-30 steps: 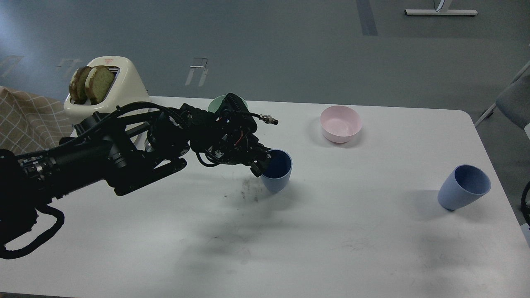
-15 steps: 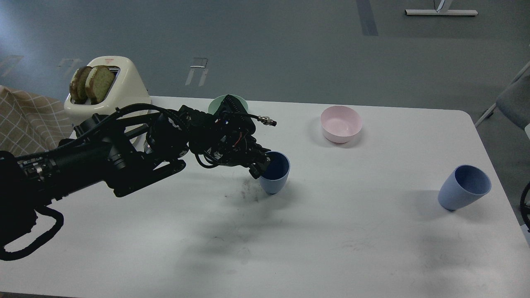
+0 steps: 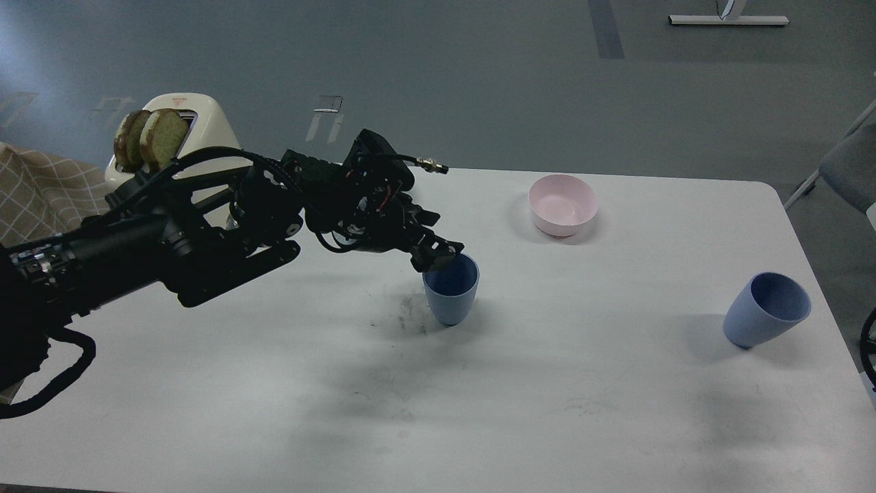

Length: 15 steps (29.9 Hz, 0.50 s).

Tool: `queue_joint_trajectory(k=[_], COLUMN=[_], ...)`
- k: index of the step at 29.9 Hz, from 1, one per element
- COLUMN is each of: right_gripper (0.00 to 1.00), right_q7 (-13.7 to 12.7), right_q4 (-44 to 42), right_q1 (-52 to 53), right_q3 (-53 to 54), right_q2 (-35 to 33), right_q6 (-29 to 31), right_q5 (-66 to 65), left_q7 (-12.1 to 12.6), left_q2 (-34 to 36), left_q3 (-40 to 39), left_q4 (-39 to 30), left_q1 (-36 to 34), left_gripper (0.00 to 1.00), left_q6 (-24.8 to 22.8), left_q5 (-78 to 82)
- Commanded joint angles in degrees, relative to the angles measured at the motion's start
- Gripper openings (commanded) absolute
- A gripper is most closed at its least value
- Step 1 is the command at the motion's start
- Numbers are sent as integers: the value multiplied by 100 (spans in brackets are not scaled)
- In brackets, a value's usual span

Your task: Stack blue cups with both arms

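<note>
One blue cup (image 3: 452,293) stands upright on the white table (image 3: 547,411), near the middle. My left arm reaches in from the left, and my left gripper (image 3: 439,257) sits at the cup's upper left rim. Its dark fingers merge together, so I cannot tell whether they pinch the rim. The second blue cup (image 3: 765,309) stands alone near the table's right edge, far from either gripper. My right gripper is out of view; only a dark curved bit (image 3: 869,342) shows at the right edge.
A pale pink bowl (image 3: 562,204) stands at the back, right of centre. A cream toaster (image 3: 198,133) with two bread slices is at the back left, behind my left arm. A checked cloth (image 3: 34,198) lies at the far left. Dark smudges (image 3: 404,311) mark the table beside the cup.
My left arm has risen and swung slightly back-left. The middle cup went from leaning right to standing upright, and the mint-green bowl is now hidden behind the arm.
</note>
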Motion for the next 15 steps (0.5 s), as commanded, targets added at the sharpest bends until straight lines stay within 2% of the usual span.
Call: queue_joint_trajectory(k=[1,4,5,7,9,11,13,15], right_gripper=[100,100,100,100,100,100,100,100], right_q7=[0,0,0,0,0,0,9,17], right_q4=[107,458,642,836,1134,1249,1320,1565], right_q1=[-137,-269,-418,-533,-630,-665,-691,-796], right_q3=[-67,-181,-329,-444,-524,-550,-629,-900], right_q2=[-60,-340,-533,-753,-1087,-1289,-1457,-1764], right_q6=[0,0,0,0,0,0,0,0], right_q5=[-26,-167,-359,-605,-1053,-1456,-1844,-2790], left_q7=[41,50,24,6,-46,-47,-38,-3], left_q2=[276,522,575,636,707,690,672,654], left_q3=[-590,-1100,-1328,-1584,-2136,-2654,-3016,-3656], left_q4=[8,96,175,228,237,246,255,316], left_q1=[35,430,648,869,1395,1677,1836,2213], left_gripper=[93,96,97,97,98,98,98,98], left_q6=[0,0,335,680,1250,1550,1692,1745], left_q5=[-885,-2036,-2561,-3126,-4204,-4960,-5455,-6358])
